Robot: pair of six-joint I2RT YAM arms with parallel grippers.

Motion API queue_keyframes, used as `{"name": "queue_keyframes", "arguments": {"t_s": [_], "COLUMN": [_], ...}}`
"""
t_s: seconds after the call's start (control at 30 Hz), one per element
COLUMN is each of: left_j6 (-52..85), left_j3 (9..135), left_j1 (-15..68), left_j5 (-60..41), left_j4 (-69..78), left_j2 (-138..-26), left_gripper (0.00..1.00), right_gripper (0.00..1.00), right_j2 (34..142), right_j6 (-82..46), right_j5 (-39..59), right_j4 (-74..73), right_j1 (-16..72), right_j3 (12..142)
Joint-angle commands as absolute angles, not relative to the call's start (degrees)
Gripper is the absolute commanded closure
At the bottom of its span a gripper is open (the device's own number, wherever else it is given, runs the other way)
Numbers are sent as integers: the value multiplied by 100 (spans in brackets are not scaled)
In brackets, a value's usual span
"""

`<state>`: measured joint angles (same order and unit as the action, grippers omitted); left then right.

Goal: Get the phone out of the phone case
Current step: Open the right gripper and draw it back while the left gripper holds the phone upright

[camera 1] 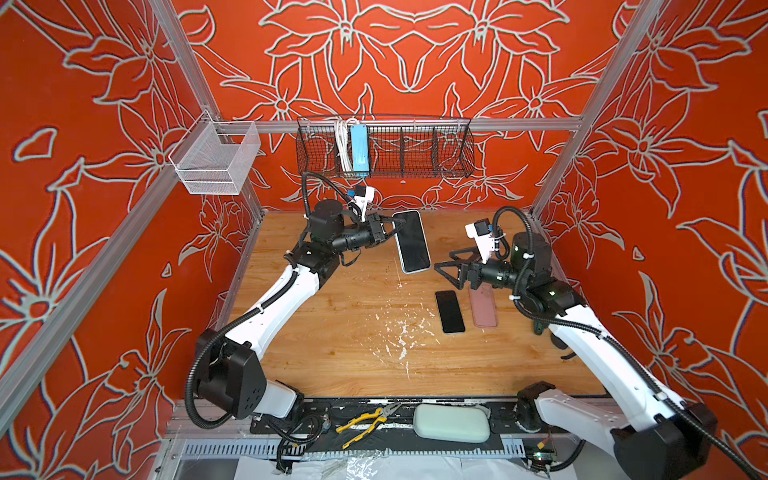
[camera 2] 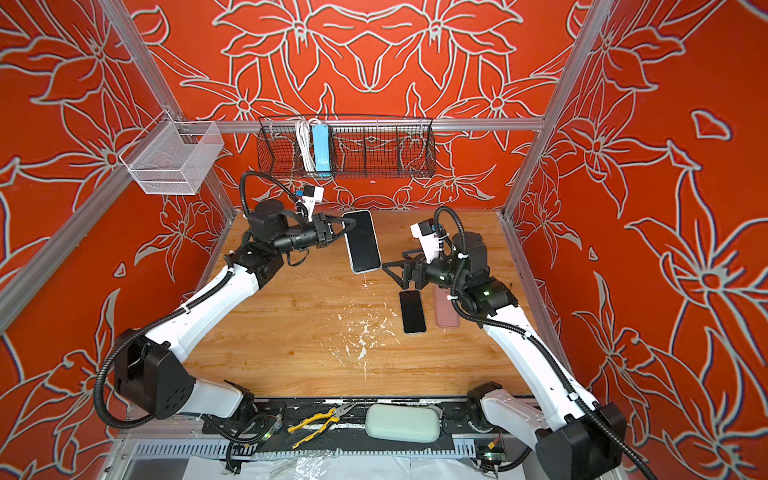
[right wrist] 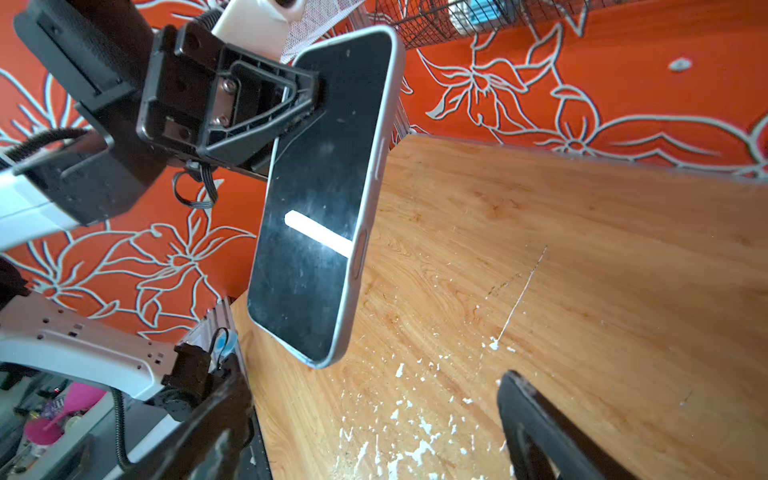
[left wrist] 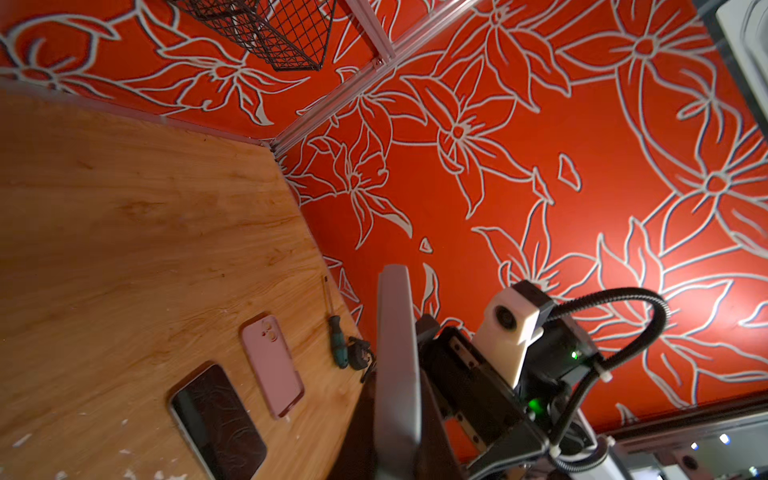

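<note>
Table [right wrist: 561,257], phone [right wrist: 316,199] side buttons [right wrist: 360,257], right wrist only

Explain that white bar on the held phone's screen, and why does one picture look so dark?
Right wrist view: the bar is glare, a lamp mirrored in the glass of the held phone. Left wrist view: dimmer, and its edge near the lens is soft. Both top views: evenly lit and sharp.
</note>
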<state>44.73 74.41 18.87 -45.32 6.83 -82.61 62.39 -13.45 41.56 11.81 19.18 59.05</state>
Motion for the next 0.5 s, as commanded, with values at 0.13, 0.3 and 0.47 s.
{"name": "queue_keyframes", "arguments": {"t_s": [0.13,0.3,0.47], "left_j6": [2694,2307,2258], "left_j3": [8240,8517,8371], "left_j1": [1353,1161,1151], "left_j5": [-6316,-6831,-7047], "left_j4": [-545,-684,-224], "left_j2": [-8633,-8852,-8872], "left_gripper": [100,100,100], "right_gripper": [6,8,8], "right_j2": [6868,7140,7078], "right_j6": [-169,28,97], "right_j5": [4948,4729,4963], "right_j4": [2378,2715,2448], "right_j1": [1906,1911,1925], "right_j3": [6761,7004,6812]}}
